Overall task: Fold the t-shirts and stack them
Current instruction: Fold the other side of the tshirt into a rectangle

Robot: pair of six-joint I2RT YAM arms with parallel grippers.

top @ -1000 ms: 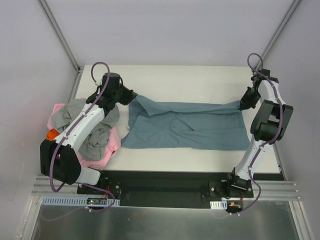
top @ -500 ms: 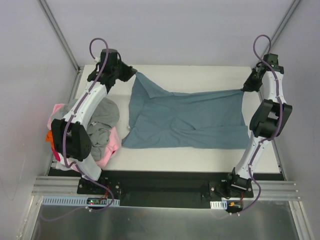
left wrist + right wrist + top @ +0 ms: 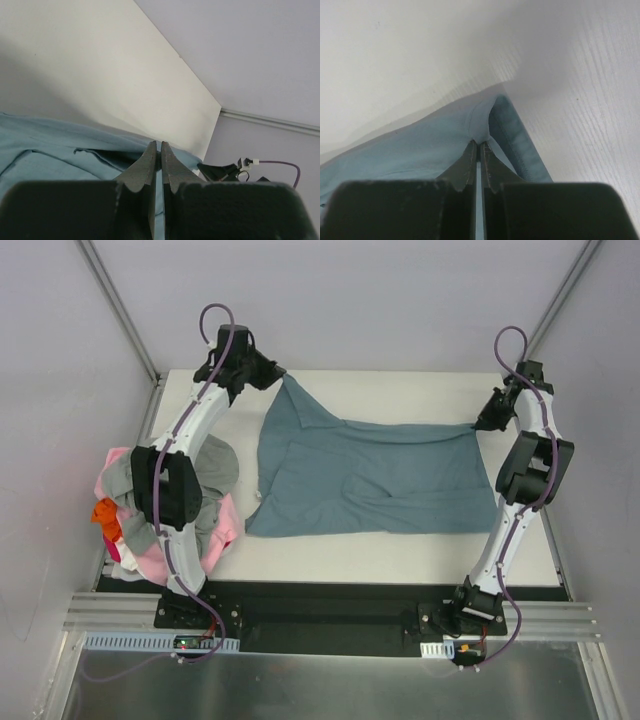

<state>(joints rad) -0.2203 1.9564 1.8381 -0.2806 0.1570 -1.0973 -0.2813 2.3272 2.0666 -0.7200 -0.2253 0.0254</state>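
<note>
A blue-grey t-shirt (image 3: 365, 475) lies spread across the middle of the white table, its far edge lifted at both ends. My left gripper (image 3: 281, 376) is shut on the shirt's far left corner, raised above the back of the table; the wrist view shows the jaws (image 3: 156, 148) pinching the cloth (image 3: 60, 150). My right gripper (image 3: 476, 425) is shut on the far right corner; its wrist view shows the cloth (image 3: 435, 145) pinched at the fingertips (image 3: 478, 145). The shirt's near edge rests on the table.
A heap of other shirts, pink (image 3: 215, 545), grey (image 3: 200, 505) and orange (image 3: 105, 512), sits at the table's left edge (image 3: 160, 400). Bare white table (image 3: 400, 395) shows behind the shirt and along the front. Grey walls close in the back and sides.
Both grippers have carried the shirt's far corners toward the back of the table. The left one rose and moved furthest, pulling the left corner into a raised point. The right corner stayed at the same height.
</note>
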